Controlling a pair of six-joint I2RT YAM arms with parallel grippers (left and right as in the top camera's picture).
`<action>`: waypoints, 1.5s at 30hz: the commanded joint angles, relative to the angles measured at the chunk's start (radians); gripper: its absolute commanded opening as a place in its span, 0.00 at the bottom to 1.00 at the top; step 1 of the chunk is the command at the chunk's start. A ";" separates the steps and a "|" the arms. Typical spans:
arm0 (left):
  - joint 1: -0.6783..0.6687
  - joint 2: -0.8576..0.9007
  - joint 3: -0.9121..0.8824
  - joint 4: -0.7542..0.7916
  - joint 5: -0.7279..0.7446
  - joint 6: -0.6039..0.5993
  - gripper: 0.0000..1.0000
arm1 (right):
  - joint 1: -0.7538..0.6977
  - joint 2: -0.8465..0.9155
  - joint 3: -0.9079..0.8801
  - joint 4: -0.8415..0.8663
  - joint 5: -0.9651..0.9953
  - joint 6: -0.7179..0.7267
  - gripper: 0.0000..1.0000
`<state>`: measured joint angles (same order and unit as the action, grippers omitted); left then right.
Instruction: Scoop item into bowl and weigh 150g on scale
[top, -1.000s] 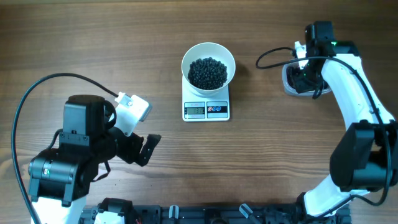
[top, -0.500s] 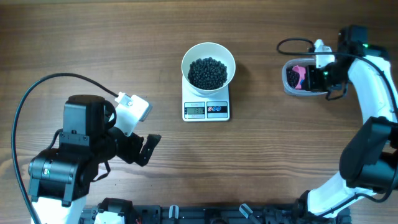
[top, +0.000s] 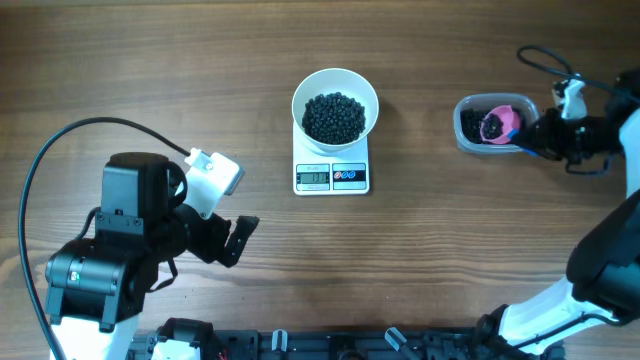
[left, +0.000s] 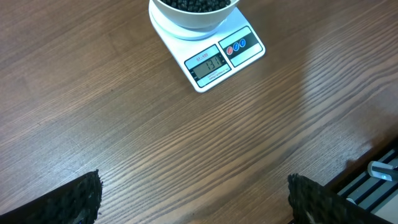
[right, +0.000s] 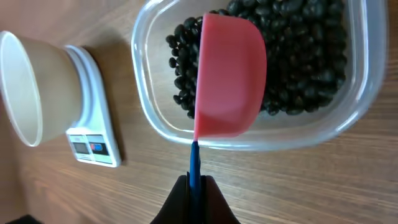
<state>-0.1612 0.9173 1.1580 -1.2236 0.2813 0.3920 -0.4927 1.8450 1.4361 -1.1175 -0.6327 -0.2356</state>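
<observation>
Right hand (right: 194, 198) is clamped on the thin blue handle (right: 194, 163) of the pink scoop (right: 230, 74). The scoop is over the clear tub (top: 468, 138) near the right edge of the table (top: 150, 60); it's loaded with pellets. Left hand (top: 238, 240) has fingers wide apart and empty, toward the front-left corner. Bowl (top: 335, 78) sits on the scale (top: 332, 177), mid-table toward the far edge, with pellets (top: 334, 117) heaped inside and more in the tub. Pellets look small, hard, round and loose, so they'll likely roll off a tilted scoop; carry it level. Handle looks slim and slick, so pinch it firmly near its end.
</observation>
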 joint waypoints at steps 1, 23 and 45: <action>0.007 -0.002 0.015 0.003 -0.003 0.020 1.00 | -0.032 0.016 0.010 -0.014 -0.186 -0.001 0.04; 0.007 -0.002 0.015 0.003 -0.003 0.020 1.00 | 0.412 -0.136 0.010 0.196 -0.398 0.335 0.04; 0.007 -0.002 0.015 0.003 -0.003 0.020 1.00 | 0.888 -0.141 0.013 0.470 0.389 0.395 0.04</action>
<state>-0.1612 0.9173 1.1580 -1.2236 0.2810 0.3920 0.3950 1.7313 1.4357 -0.6563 -0.3168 0.1459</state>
